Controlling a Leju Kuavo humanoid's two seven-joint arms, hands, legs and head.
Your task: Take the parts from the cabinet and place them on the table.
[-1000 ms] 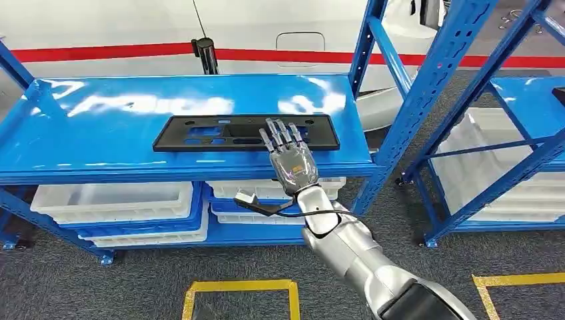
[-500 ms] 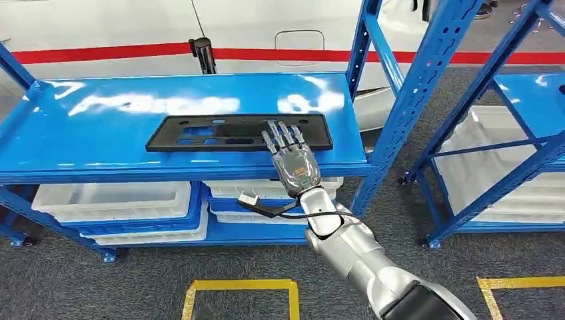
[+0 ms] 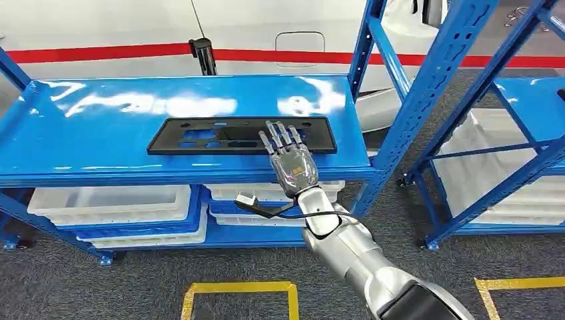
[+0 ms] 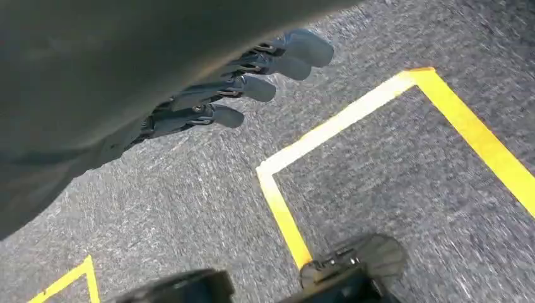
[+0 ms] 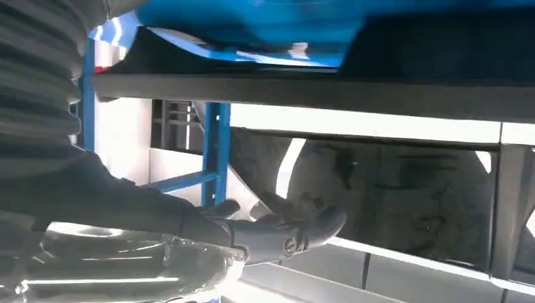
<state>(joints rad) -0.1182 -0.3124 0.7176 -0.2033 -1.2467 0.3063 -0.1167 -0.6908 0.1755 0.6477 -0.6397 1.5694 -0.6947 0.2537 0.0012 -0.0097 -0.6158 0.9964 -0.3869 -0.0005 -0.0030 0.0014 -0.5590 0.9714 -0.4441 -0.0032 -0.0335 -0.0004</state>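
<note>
Right hand [image 3: 291, 160] raised, fingers spread flat over black part [image 3: 200, 135]; holds nothing.

The robot's right arm [image 3: 346, 250] is clad in smooth, polished silver shells that end in a black section near the shoulder. A thin black cable loops out from the wrist and ends in a small white plug [image 3: 244, 199]. The right hand [image 3: 290, 157] has a silver-grey back with a small orange mark and slim grey fingers — segmented, with paler tips. The left hand [image 4: 252, 82] has dark grey fingers with rounded, padded tips and visible small springs.
</note>
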